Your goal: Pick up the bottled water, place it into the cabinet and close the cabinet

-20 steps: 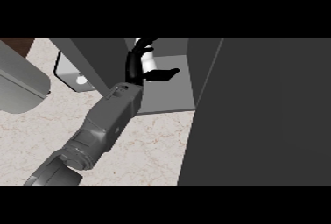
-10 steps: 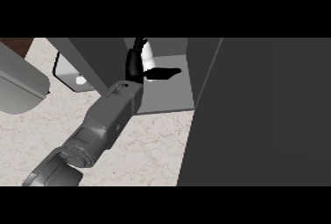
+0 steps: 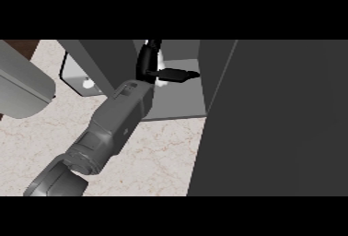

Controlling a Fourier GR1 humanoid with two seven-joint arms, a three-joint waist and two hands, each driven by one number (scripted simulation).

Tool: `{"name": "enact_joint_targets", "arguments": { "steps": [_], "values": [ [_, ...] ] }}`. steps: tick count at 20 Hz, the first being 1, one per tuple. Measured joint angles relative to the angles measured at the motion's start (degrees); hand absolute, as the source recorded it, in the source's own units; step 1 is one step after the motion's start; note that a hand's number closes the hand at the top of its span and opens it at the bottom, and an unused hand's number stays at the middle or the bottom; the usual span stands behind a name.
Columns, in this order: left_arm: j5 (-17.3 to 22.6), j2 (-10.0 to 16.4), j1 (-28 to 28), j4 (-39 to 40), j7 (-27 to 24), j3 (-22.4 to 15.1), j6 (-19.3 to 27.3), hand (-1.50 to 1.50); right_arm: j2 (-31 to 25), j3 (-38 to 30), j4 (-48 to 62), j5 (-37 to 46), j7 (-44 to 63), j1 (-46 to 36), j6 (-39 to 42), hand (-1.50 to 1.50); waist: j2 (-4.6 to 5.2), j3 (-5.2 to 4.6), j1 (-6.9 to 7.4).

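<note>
Just changed: the left hand (image 3: 147, 62) has gone a little deeper into the cabinet (image 3: 178, 99), its fingers opening off the bottle (image 3: 160, 59).
Hand: fingers straightened out and the thumb spread away from them, so it is letting go of the bottle, not holding it.
Bottle: inside the open cabinet, above the grey shelf floor. Only slivers of white show above and below the thumb, and I cannot tell whether its base touches the shelf.
Against half a second ago: the thumb sits slightly higher in the view, and the forearm has followed. The door (image 3: 272, 120) and counter (image 3: 156, 156) look unchanged.
Meaning for the task: picking up looks done and placing is nearly there. By my reckoning, what remains is backing the hand out and closing the cabinet.
Door: a big dark panel on the right, swung open and not yet closed.
Right hand: nowhere to be seen.
</note>
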Motion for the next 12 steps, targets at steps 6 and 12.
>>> {"name": "enact_joint_targets", "arguments": {
  "steps": [6, 12],
  "values": [
    [1.9, -0.3, 1.1, -3.7, 0.6, 0.2, -6.8, -1.50, 0.1, -0.3, 0.2, 0.4, 0.5, -0.1, -0.5, -1.50, -0.50, 0.02, 1.03],
    [4.8, -0.3, 6.5, -12.3, 3.6, -2.6, -9.0, -1.50, -0.2, -0.3, -0.1, 0.4, 0.6, 0.6, -0.1, -1.50, -1.18, 0.05, 2.53]
  ]
}}
